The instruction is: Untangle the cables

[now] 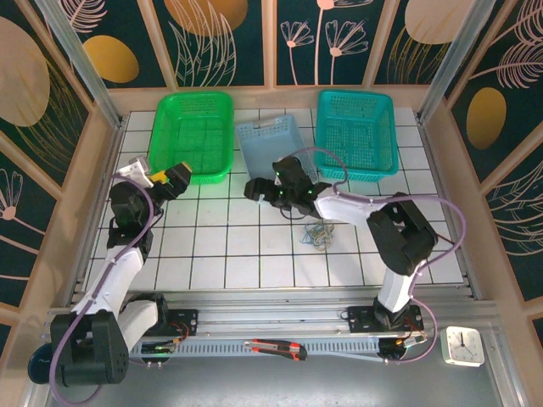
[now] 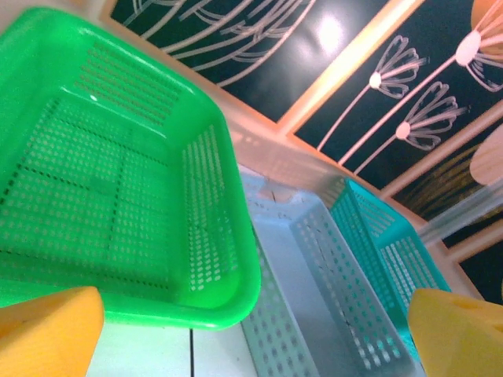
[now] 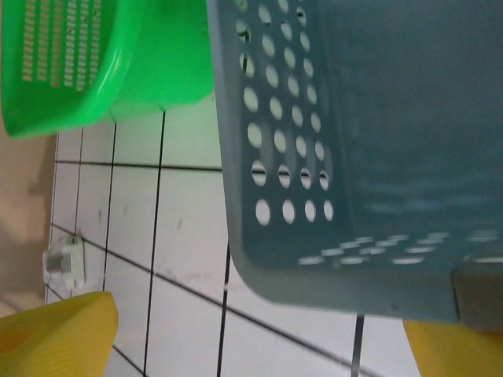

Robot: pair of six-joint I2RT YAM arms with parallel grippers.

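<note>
The cables point(image 1: 318, 233) lie as a small loose tangle of thin greenish and yellowish wires on the white tiles, right of centre, just in front of my right forearm. My right gripper point(image 1: 254, 188) hovers left of them at the near corner of the grey-blue basket point(image 1: 270, 144). In the right wrist view its yellow fingertips point(image 3: 56, 336) stand wide apart, so the right gripper point(image 3: 251, 345) is open with bare tile between and the basket corner point(image 3: 314, 259) just above. My left gripper point(image 1: 180, 177) sits by the green basket's point(image 1: 193, 136) near edge, and in its wrist view the left gripper point(image 2: 255, 339) is open and empty.
A teal basket point(image 1: 356, 131) stands at the back right beside the grey-blue one. The three baskets line the back of the table point(image 1: 212, 254). A red and black tool point(image 1: 276, 348) lies on the front rail, and a small clock point(image 1: 464, 345) sits at the front right.
</note>
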